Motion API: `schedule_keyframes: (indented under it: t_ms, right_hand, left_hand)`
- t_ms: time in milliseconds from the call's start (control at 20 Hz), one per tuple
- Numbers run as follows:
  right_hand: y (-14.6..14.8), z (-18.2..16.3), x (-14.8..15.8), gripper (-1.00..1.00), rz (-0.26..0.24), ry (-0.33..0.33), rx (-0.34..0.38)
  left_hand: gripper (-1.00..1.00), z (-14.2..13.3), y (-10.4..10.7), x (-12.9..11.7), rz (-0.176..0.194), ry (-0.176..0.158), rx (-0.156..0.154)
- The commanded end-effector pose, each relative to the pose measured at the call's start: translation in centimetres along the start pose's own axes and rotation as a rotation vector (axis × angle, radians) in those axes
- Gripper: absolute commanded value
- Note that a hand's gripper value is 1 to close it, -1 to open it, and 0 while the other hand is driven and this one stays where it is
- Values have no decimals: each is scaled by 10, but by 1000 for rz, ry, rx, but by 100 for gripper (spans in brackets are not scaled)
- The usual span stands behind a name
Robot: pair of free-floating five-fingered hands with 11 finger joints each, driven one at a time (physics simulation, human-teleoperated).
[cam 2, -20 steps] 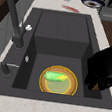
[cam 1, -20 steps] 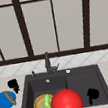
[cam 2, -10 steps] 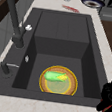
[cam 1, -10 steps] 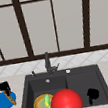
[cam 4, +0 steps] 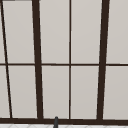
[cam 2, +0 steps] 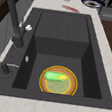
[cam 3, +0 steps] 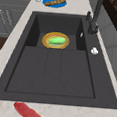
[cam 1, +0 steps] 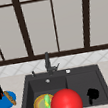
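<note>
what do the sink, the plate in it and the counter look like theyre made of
Sink: dark matte grey, no shine, so it looks like composite or stone-like material rather than steel. Plate: yellow-orange rim with a smooth, slightly glossy face, maybe glazed ceramic or plastic; a green and yellow piece lies on it. Counter: pale beige with faint mottling, like polished stone or laminate.

Red ball [cam 1: 65, 103] hides the plate's [cam 1: 39, 103] right side — bottom cropped.
</note>
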Motion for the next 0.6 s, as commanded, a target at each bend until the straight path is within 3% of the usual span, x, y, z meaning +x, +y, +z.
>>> schedule_keyframes:
  t_ms: [0,50,100,150,200,300,500,550]
  right_hand:
    - [0,0,0,0,0,0,0]
    - [0,0,0,0,0,0,0]
    - [0,0,0,0,0,0,0]
    - [0,0,0,0,0,0,0]
    - [0,0,0,0,0,0,0]
    - [0,0,0,0,0,0,0]
    - [0,0,0,0,0,0,0]
    - [0,0,0,0,0,0,0]
  left_hand:
    - [100,24,-15,-13,2,-41,-13]
    - [100,30,-21,-18,1,-39,-9]
    - [100,34,-27,-20,-22,-49,23]
    - [100,37,-35,-24,-30,-49,19]
    - [100,43,-45,-27,-22,-50,-5]
    - [100,51,-58,-34,-5,-47,-23]
    - [100,56,-87,-50,-4,-31,-10]
    - [100,52,-93,-59,-32,-37,-12]
